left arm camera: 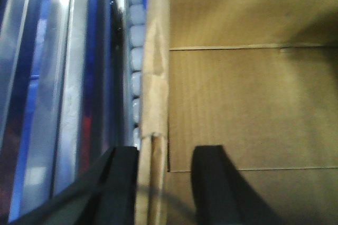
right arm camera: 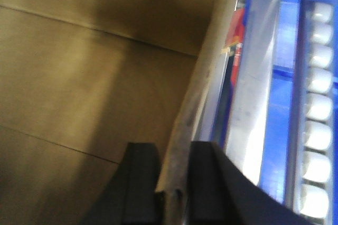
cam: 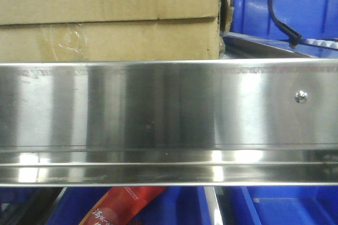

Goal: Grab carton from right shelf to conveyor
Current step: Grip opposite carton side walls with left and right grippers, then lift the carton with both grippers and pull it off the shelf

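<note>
We are grasping: right end effector (right arm camera: 172,153) pinches the carton (right arm camera: 79,77) at 6 o'clock, left end effector (left arm camera: 166,156) straddles it — clamp unclear; next, lift evenly.

The carton (cam: 105,19) is cropped above, its base behind the right shelf (cam: 158,109).

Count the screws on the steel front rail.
1: a small screw toward the right of the front rail; the view crops both ends, so others may be hidden.

One carton (cam: 105,19), one shelf rail (cam: 158,109) (single screw (cam: 301,96)), one red packet (cam: 127,206).
</note>
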`<move>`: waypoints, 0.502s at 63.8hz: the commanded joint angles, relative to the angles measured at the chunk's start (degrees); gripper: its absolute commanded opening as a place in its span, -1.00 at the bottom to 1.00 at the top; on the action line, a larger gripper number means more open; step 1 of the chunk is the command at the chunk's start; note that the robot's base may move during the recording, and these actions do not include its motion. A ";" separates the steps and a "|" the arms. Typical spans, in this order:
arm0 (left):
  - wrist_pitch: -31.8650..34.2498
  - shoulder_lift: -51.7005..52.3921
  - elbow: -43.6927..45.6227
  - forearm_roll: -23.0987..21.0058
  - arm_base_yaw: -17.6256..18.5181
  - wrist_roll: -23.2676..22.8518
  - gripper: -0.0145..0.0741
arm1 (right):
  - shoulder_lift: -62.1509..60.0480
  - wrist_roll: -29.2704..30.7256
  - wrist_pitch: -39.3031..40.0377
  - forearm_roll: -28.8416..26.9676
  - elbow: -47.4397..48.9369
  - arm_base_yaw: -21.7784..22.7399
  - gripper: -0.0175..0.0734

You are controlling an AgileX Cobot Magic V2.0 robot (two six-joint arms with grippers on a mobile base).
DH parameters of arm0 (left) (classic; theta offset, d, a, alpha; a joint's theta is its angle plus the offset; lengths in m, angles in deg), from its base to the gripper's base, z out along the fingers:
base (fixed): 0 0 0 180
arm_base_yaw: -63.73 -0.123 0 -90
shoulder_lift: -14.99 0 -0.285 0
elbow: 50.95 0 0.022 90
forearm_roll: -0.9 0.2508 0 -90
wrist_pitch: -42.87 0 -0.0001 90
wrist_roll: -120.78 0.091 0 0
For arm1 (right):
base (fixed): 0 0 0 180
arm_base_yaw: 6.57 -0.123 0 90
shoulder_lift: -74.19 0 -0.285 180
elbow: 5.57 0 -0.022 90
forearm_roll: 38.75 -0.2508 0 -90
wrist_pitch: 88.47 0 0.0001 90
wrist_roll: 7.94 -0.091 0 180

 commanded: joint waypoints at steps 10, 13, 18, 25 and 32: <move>-0.31 1.42 0.49 0.37 -0.30 1.30 -0.64 | -0.98 0.77 0.67 1.20 0.34 0.30 -0.77; -0.58 2.22 0.49 0.37 -0.30 1.30 -0.64 | -1.58 0.77 0.67 1.20 0.34 0.30 -0.77; -1.14 3.99 0.49 0.37 -0.30 1.30 -0.67 | -3.23 0.77 0.67 1.20 0.34 0.30 -0.77; -2.30 6.55 0.49 0.27 -0.30 1.30 -0.69 | -6.22 0.77 0.67 1.20 0.34 0.30 -0.77; -3.15 9.79 0.49 0.01 -0.30 0.25 -0.69 | -9.96 0.77 0.67 1.20 0.34 0.30 -0.77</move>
